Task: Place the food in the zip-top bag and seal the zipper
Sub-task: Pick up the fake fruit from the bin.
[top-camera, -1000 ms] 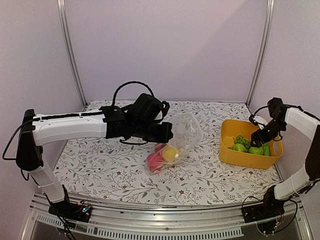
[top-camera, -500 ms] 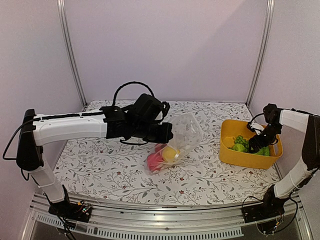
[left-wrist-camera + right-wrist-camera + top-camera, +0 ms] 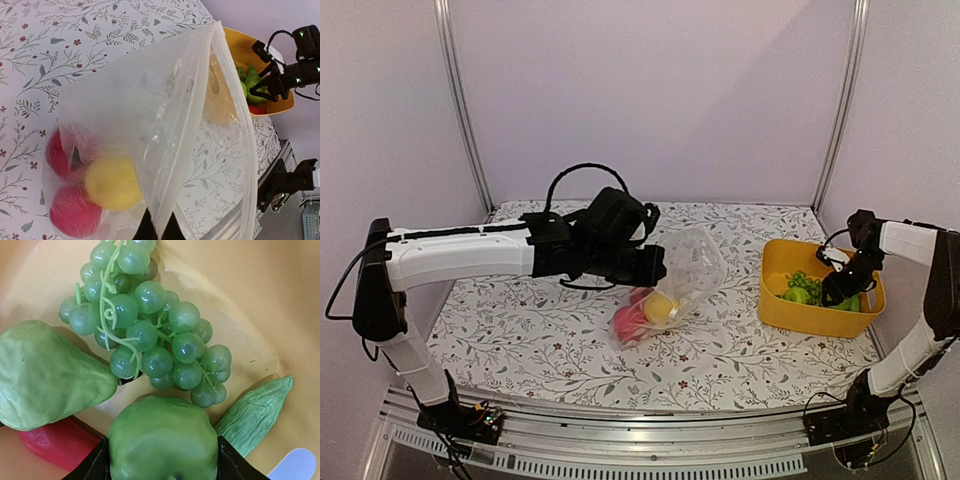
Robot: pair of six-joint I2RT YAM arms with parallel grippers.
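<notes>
Two red balls (image 3: 70, 210) and one yellow ball (image 3: 112, 182) sit at the low end of the zip-top bag (image 3: 150, 95). Left tool (image 3: 159, 227) pinches its rim. Bag's long axis runs diagonally, mouth towards the yellow tub (image 3: 790, 312). Right tool (image 3: 161, 465), inside the tub, clamps the green apple (image 3: 162, 437).

Clear bag (image 3: 150, 100), red balls (image 3: 75, 210), yellow ball (image 3: 112, 182), yellow tub (image 3: 780, 305), green grapes (image 3: 145, 330), green apple (image 3: 162, 440), white floral tablecloth (image 3: 520, 340)
</notes>
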